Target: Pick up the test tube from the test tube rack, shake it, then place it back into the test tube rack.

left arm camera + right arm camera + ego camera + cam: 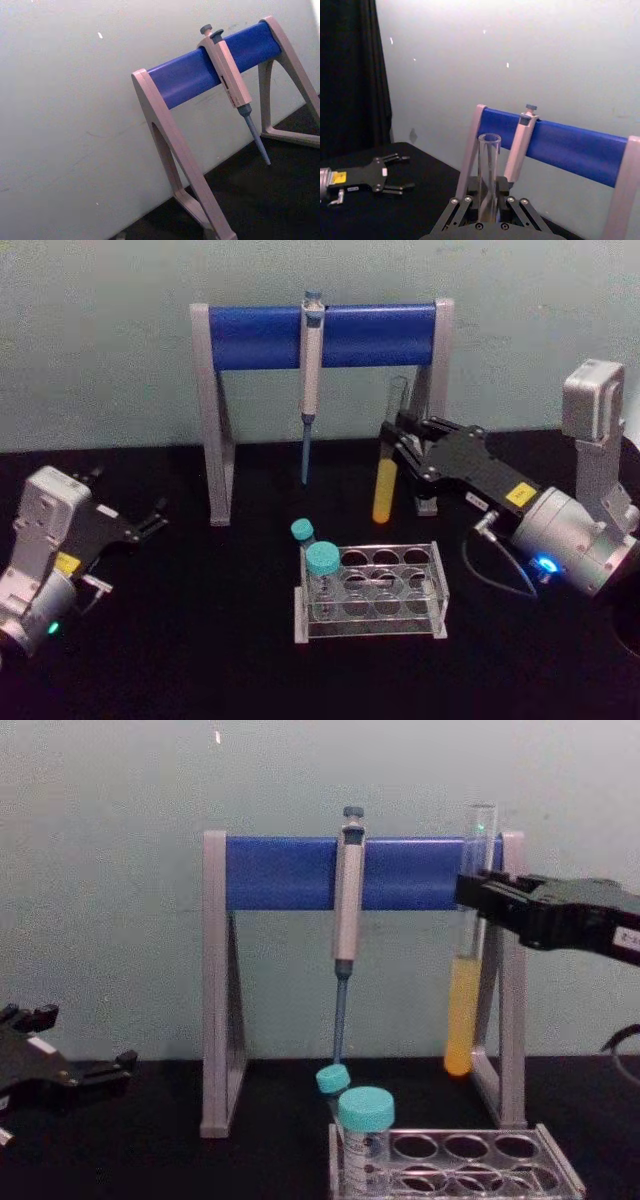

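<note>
Glass test tube (384, 490), yellow-orange liquid, upright | right gripper (397, 443) fingers clamped; left gripper (406, 173) fingers apart

Soft, dim, even light brightens the pale wall (100, 340) while the black table (200, 670) lies dark.

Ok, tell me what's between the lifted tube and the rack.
Nothing: in the chest view, only bare black table separates the test tube, in the right tool, from the test tube rack.

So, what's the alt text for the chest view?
The right gripper holds the test tube upright in the air, yellow-orange liquid in its lower part, clear of the test tube rack. The left gripper sits open, low at left.
</note>
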You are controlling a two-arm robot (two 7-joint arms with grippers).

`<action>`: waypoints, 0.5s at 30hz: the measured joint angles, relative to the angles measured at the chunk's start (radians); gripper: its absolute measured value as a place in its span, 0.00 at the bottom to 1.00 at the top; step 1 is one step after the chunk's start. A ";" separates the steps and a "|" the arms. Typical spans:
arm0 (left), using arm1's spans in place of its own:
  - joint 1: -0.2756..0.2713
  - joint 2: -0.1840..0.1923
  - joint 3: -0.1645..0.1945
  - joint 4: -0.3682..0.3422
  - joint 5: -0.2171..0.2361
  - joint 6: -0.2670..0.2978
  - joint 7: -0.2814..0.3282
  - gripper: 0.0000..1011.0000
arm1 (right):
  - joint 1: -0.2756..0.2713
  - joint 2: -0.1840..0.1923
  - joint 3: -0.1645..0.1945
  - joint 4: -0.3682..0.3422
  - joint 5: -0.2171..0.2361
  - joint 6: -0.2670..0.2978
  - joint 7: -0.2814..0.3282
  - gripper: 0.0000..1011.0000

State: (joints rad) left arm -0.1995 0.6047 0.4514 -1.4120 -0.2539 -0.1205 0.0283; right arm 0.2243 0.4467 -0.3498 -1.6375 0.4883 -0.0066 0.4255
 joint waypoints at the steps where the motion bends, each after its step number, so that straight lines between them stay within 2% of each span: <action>1: 0.000 0.000 0.000 0.000 0.000 0.000 0.000 0.99 | -0.004 0.004 0.005 -0.003 -0.001 0.000 -0.002 0.23; 7: 0.000 0.000 0.000 0.000 0.000 0.000 0.000 0.99 | -0.027 0.024 0.030 -0.022 -0.004 0.000 -0.012 0.23; 11: 0.000 0.000 0.000 0.000 0.000 0.000 0.000 0.99 | -0.066 0.050 0.055 -0.057 0.000 0.007 -0.015 0.23; 15: 0.000 0.000 0.000 0.000 0.000 0.000 0.000 0.99 | -0.099 0.070 0.064 -0.091 0.012 0.018 -0.007 0.23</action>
State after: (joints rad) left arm -0.1995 0.6047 0.4514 -1.4120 -0.2539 -0.1205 0.0283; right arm 0.1249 0.5168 -0.2856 -1.7288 0.4999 0.0110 0.4187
